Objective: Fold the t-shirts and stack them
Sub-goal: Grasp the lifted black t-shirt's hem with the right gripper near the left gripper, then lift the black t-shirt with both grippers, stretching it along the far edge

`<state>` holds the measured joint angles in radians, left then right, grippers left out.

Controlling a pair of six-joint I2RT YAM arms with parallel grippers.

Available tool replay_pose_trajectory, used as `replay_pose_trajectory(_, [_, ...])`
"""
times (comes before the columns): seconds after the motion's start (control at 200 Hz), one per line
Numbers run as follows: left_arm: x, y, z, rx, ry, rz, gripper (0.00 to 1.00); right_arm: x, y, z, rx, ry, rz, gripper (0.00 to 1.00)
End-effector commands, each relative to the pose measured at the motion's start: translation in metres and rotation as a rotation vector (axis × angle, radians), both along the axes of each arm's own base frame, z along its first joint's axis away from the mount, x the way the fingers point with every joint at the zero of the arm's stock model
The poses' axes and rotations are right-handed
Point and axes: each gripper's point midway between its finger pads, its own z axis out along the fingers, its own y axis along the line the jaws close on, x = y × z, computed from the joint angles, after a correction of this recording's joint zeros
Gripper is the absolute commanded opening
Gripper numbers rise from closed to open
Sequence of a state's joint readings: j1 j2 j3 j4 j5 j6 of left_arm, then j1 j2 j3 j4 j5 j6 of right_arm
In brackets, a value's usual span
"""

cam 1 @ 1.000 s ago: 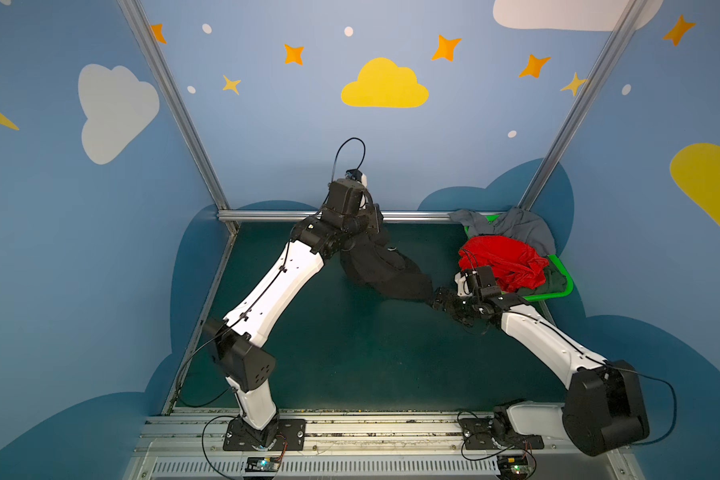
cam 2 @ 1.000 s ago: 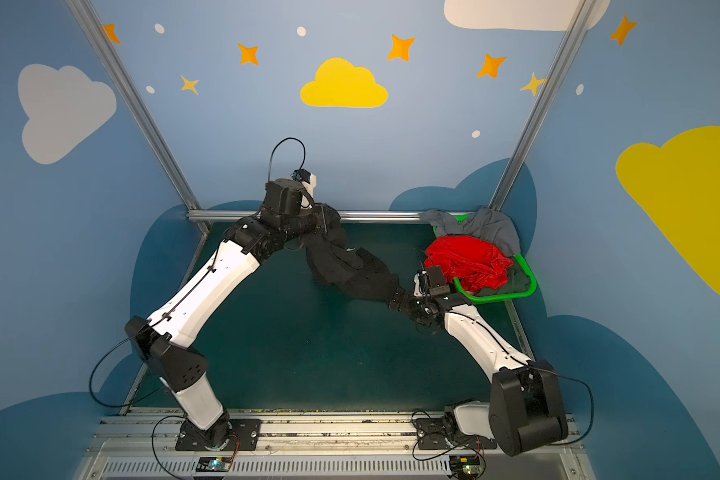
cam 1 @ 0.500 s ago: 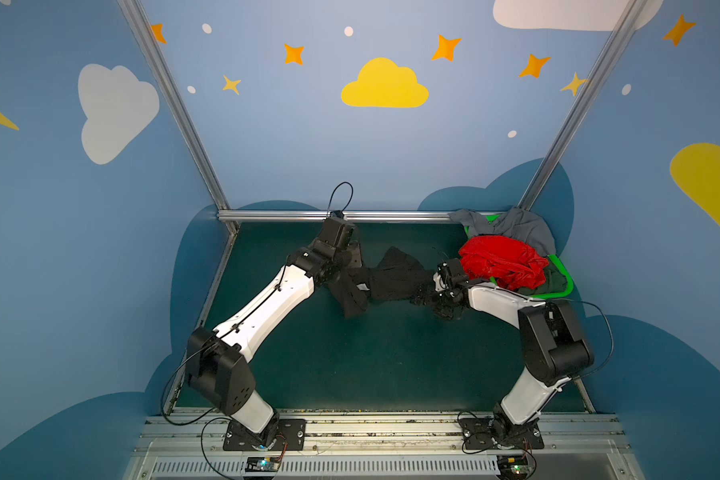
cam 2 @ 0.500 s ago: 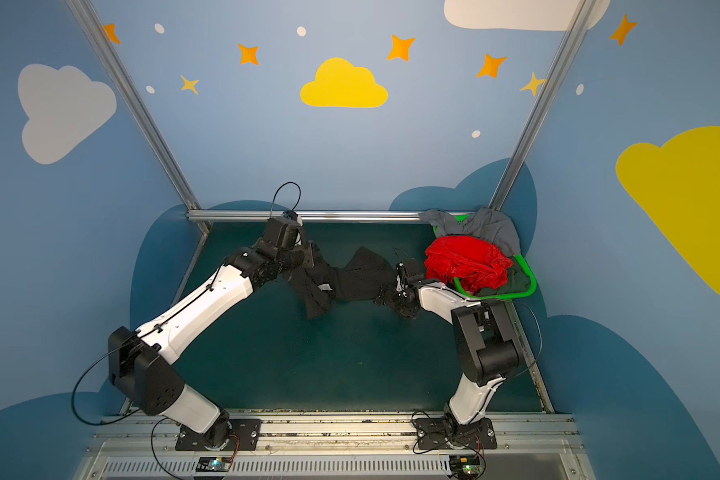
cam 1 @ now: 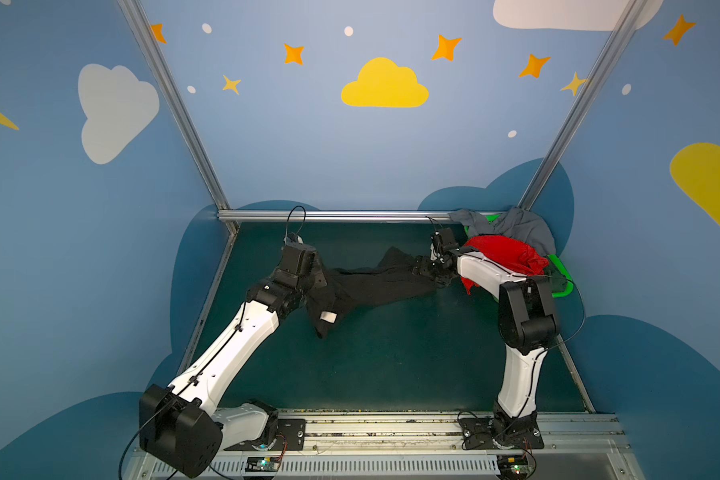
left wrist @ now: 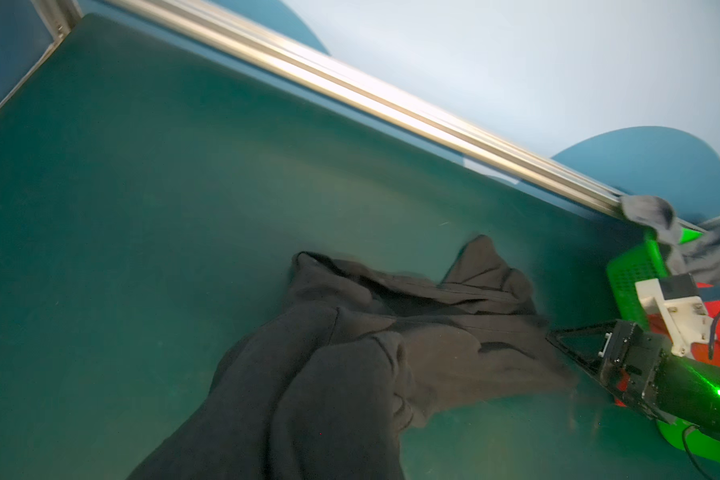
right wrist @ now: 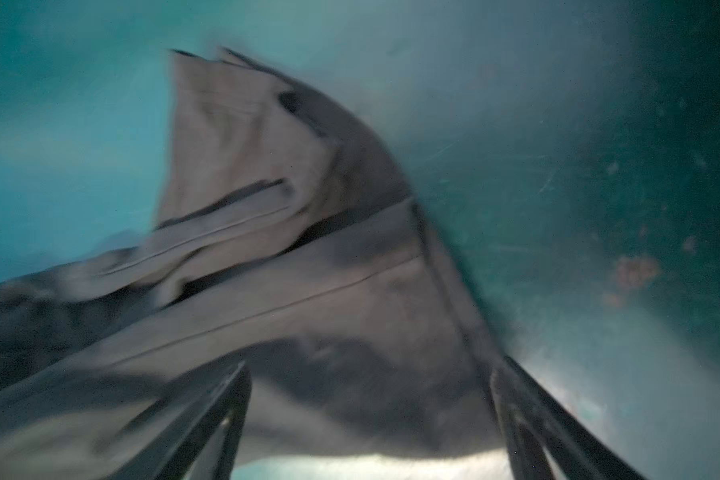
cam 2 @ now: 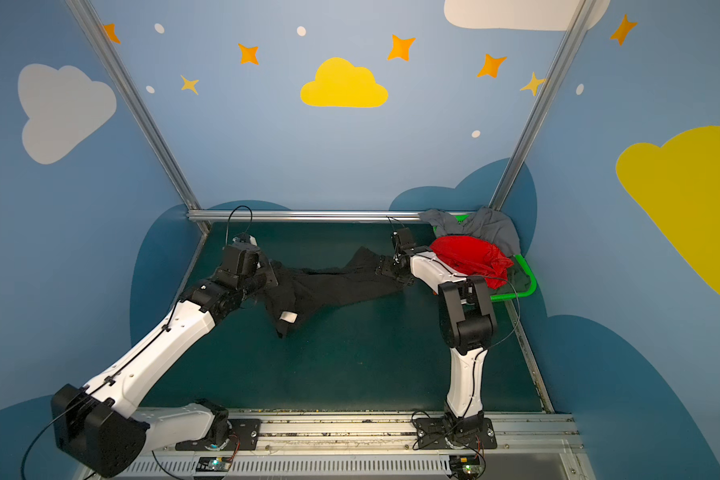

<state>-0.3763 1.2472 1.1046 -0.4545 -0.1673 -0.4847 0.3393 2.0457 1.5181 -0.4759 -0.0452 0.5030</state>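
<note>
On the big dark green surface (cam 1: 391, 365) lies the black t-shirt (cam 1: 375, 282), stretched out between the two arms. Far right at the back, the green basket (cam 1: 561, 287) holds the red t-shirt (cam 1: 504, 255) and the grey t-shirt (cam 1: 520, 226). The left claw (cam 1: 319, 277) is pinched tight on one end of the black t-shirt. The right claw (cam 1: 427, 269) is at the other end, its fingers (right wrist: 217, 415) wide apart with cloth between them. A small white label (cam 1: 328, 316) shows on the black cloth.

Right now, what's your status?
Left gripper shut on black shirt. Right gripper open astride its other end. Basket holds red shirt, grey shirt. Nothing blocking.
</note>
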Motion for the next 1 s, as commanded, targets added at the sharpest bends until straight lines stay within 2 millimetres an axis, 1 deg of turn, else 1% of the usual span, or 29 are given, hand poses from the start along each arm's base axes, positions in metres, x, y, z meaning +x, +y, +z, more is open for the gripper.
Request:
replay_pose_trajectory(0.0, [0.002, 0.008, 0.007, -0.004, -0.021, 0.029, 0.03, -0.005, -0.006, -0.013, -0.048, 0.061, 0.015, 0.86])
replay_pose_trajectory(0.085, [0.003, 0.011, 0.003, -0.002, -0.01, 0.036, 0.03, -0.002, 0.0, -0.016, -0.034, 0.065, 0.021, 0.86])
replay_pose_trajectory(0.325, [0.002, 0.014, -0.007, -0.011, 0.011, 0.054, 0.03, 0.012, 0.006, -0.012, -0.034, 0.051, 0.043, 0.84])
replay_pose_trajectory(0.385, [0.002, 0.015, -0.009, -0.013, 0.014, 0.056, 0.03, 0.014, 0.007, -0.015, -0.042, 0.056, 0.049, 0.82])
replay_pose_trajectory(0.546, [0.002, 0.016, -0.015, -0.017, 0.024, 0.064, 0.03, 0.018, 0.006, -0.024, -0.066, 0.07, 0.045, 0.82])
replay_pose_trajectory(0.591, [0.002, 0.016, -0.016, -0.02, 0.028, 0.065, 0.03, 0.02, 0.008, -0.026, -0.062, 0.07, 0.051, 0.79])
replay_pose_trajectory(0.641, [0.003, 0.015, -0.018, -0.024, 0.032, 0.064, 0.03, 0.022, 0.009, -0.028, -0.06, 0.068, 0.054, 0.75])
replay_pose_trajectory(0.736, [0.003, 0.014, -0.021, -0.024, 0.042, 0.06, 0.03, 0.028, 0.01, -0.027, -0.072, 0.055, 0.051, 0.68])
replay_pose_trajectory(0.811, [0.004, 0.015, -0.023, -0.023, 0.05, 0.065, 0.03, 0.032, 0.01, -0.027, -0.078, 0.045, 0.047, 0.68])
replay_pose_trajectory(0.916, [0.004, 0.016, -0.025, -0.022, 0.052, 0.068, 0.03, 0.034, 0.011, -0.028, -0.087, 0.044, 0.05, 0.62])
replay_pose_trajectory(0.966, [0.004, 0.016, -0.026, -0.022, 0.055, 0.069, 0.03, 0.034, 0.011, -0.029, -0.092, 0.047, 0.055, 0.58])
replay_pose_trajectory(0.996, [0.004, 0.016, -0.027, -0.022, 0.056, 0.07, 0.03, 0.035, 0.011, -0.029, -0.093, 0.048, 0.056, 0.53])
